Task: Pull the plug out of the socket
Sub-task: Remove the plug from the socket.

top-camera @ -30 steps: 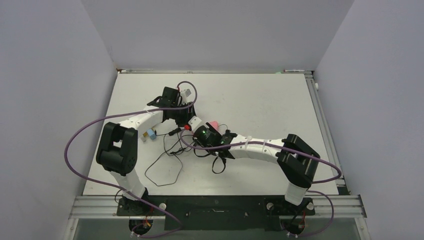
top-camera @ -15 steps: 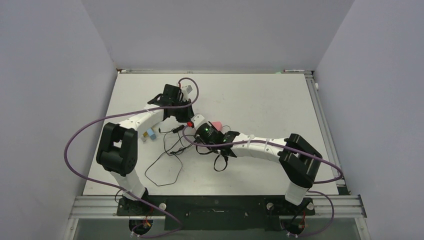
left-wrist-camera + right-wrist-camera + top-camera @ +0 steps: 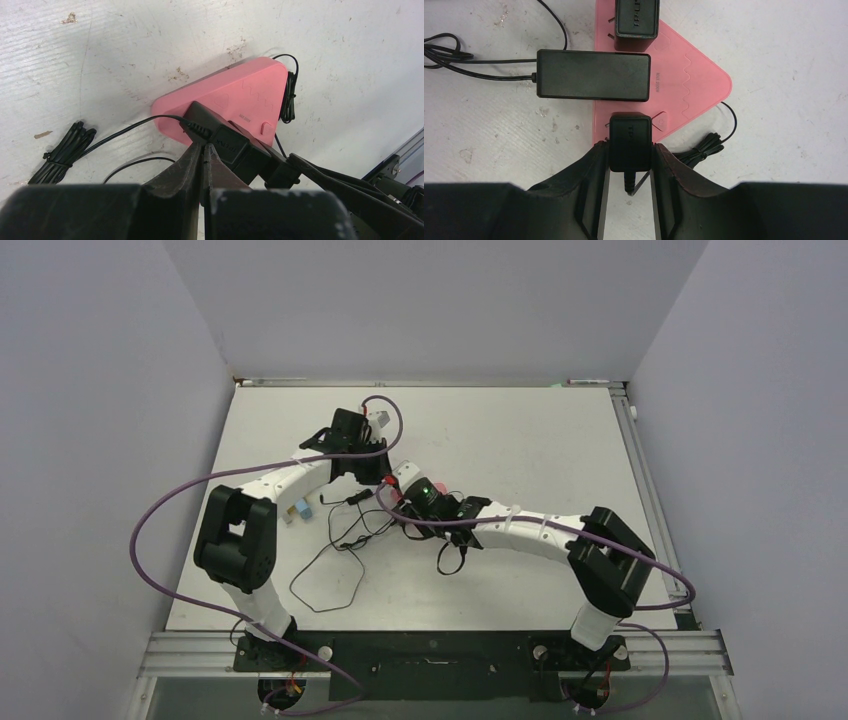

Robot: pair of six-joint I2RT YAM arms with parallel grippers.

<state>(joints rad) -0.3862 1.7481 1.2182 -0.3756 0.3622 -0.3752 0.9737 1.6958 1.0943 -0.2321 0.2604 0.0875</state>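
A flat pink triangular socket lies on the white table with three black adapters in it. In the right wrist view my right gripper is shut on the nearest black plug, one finger on each of its sides; its cable runs out between the fingers. My left gripper is shut, its tips pressed together against another black adapter over the socket. From above, the left gripper and the right gripper meet mid-table and hide most of the socket.
A long black adapter lies across the socket, and a third one sits at its far end. Tied cable bundles lie beside it. Thin black cable loops and small blue and yellow pieces lie left of centre.
Both grippers have closed, the right one onto the plug, the left one tip to tip. The right arm has shifted slightly to the right.
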